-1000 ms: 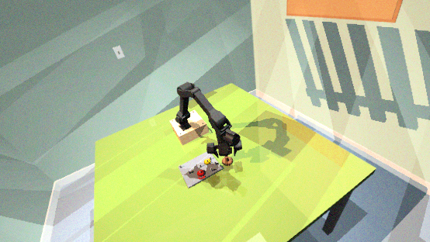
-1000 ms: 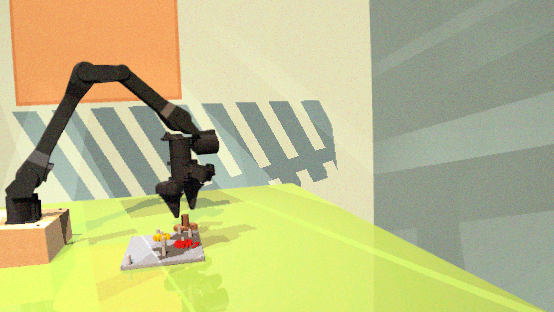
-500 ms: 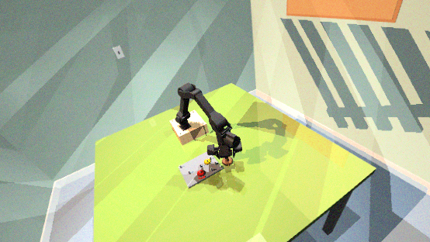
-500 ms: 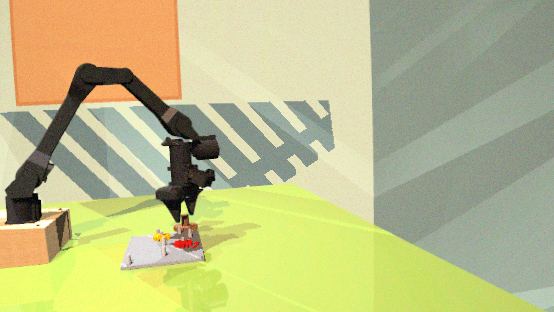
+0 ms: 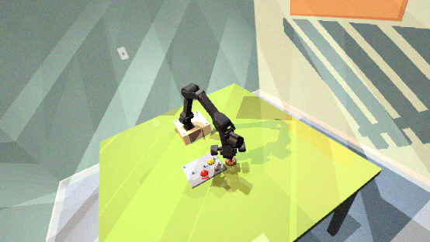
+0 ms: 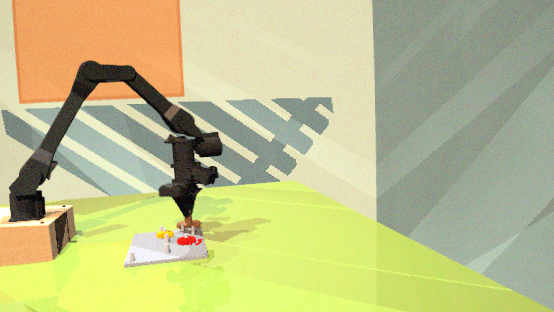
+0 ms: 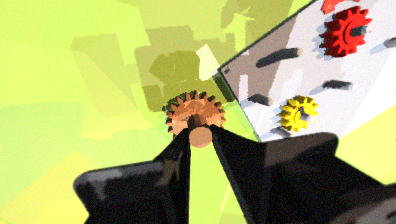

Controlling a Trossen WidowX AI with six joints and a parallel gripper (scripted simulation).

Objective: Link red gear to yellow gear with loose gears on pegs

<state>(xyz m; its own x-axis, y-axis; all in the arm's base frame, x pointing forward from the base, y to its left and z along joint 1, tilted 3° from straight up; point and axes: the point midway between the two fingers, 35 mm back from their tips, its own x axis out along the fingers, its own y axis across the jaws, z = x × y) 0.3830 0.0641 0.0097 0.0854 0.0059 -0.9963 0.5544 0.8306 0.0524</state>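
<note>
My gripper [image 5: 230, 157] [image 6: 188, 216] [image 7: 199, 130] points down just off the board's edge, shut on the upright round handle of an orange-brown gear [image 5: 230, 162] [image 6: 185, 225] [image 7: 195, 107]. This gear is level, at or close to the table top; whether it touches cannot be told. The grey board [image 5: 195, 180] [image 6: 145, 251] [image 7: 290, 80] lies beside it. The red gear [image 5: 204, 173] [image 6: 187, 240] [image 7: 345, 32] and the yellow gear [image 5: 211, 161] [image 6: 163, 234] [image 7: 298, 114] sit apart on the board. Several bare pegs stand around them. The yellow gear's black stripe is not clear.
The red arrow [image 7: 340, 5] lies beside the red gear. The arm's wooden base block [image 5: 192, 136] [image 6: 27, 245] stands behind the board on the green table [image 5: 155, 209] [image 6: 300, 265]. A bare peg [image 7: 260, 100] stands near the board edge closest to the held gear.
</note>
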